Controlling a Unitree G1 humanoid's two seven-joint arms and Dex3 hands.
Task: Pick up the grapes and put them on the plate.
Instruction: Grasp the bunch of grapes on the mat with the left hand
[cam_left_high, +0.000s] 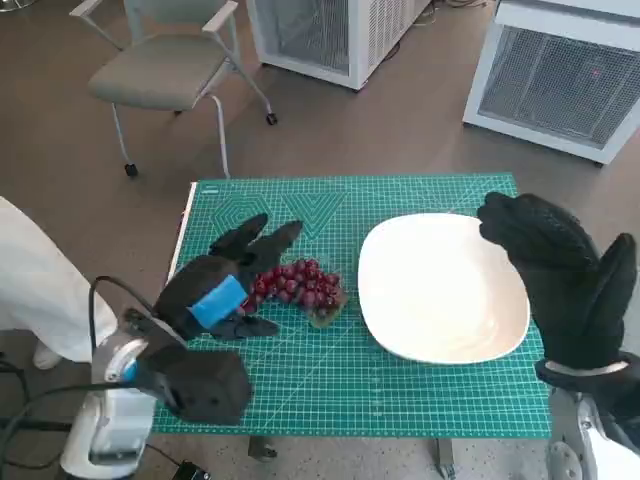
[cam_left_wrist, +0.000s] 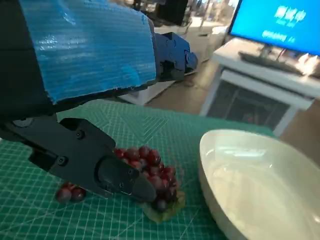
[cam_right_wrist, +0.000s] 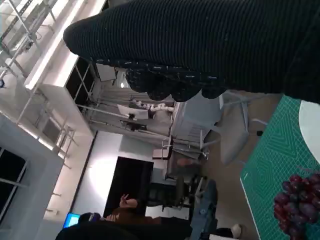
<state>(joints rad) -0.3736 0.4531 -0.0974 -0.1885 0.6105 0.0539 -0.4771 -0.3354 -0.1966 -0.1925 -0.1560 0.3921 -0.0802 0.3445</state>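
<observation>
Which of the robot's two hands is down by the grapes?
The left hand, the black one with blue tape on its back. Its fingers reach around the grapes on the green mat, while the gloved right hand hovers at the plate's far side.

left hand (cam_left_wrist: 95, 125) over grapes (cam_left_wrist: 150, 172), plate (cam_left_wrist: 260, 185) beside

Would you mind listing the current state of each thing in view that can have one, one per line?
grapes: lying on the green mat, not lifted, beside the plate and apart from it.
plate: upright on the mat, nothing on it.
left hand: down at the grapes, fingers spread on either side of the bunch, not closed on it.
right hand: raised over the plate's far edge, holding nothing.
chair: upright on the floor, unoccupied.
</observation>
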